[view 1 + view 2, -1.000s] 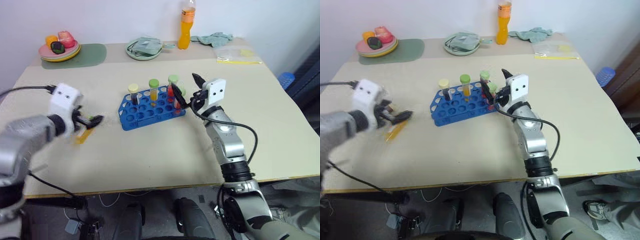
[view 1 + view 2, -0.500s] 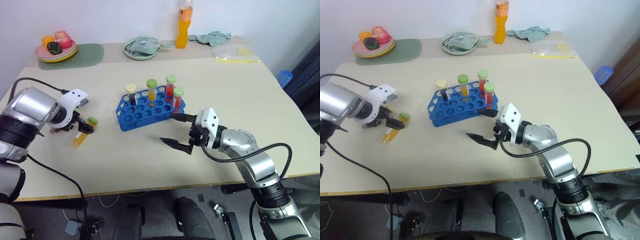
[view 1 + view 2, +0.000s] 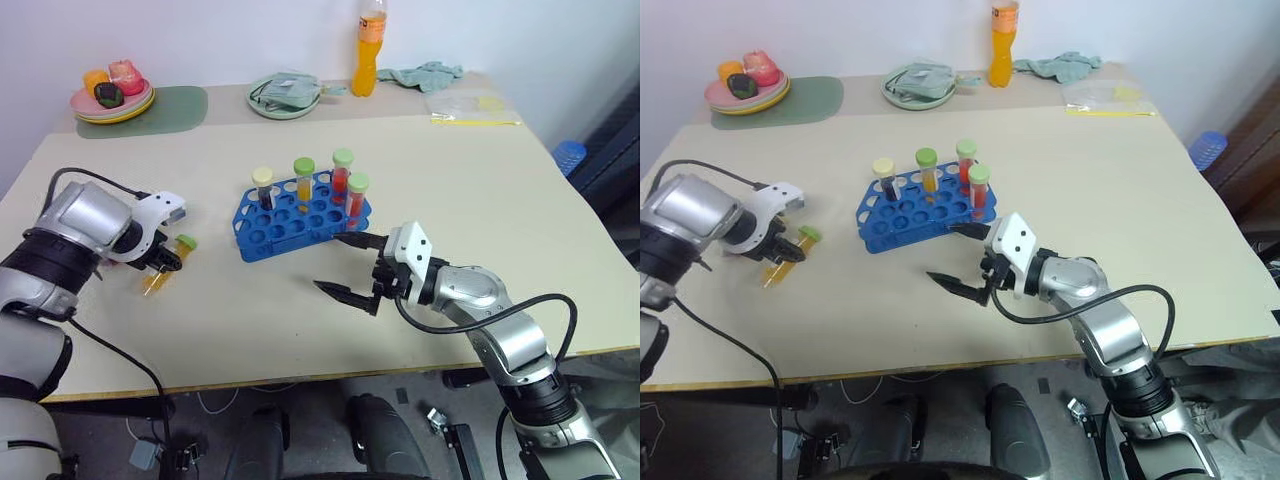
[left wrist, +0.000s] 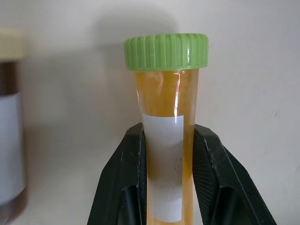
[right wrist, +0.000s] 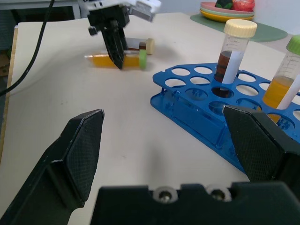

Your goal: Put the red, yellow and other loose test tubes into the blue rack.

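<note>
Left gripper (image 4: 169, 154) pinching the yellow-orange tube (image 4: 168, 136), lying on the table (image 3: 480, 170) left of the blue rack (image 3: 300, 215); nearby brown tube (image 4: 10, 136) may roll when lifted.

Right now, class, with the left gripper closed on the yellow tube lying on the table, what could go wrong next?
The left gripper pinches the yellow tube across its smooth label, so it might slip or swing when lifted. A brown tube lies right beside it and could get knocked and roll. The blue rack already holds four tubes; lowering another could bump them.
</note>
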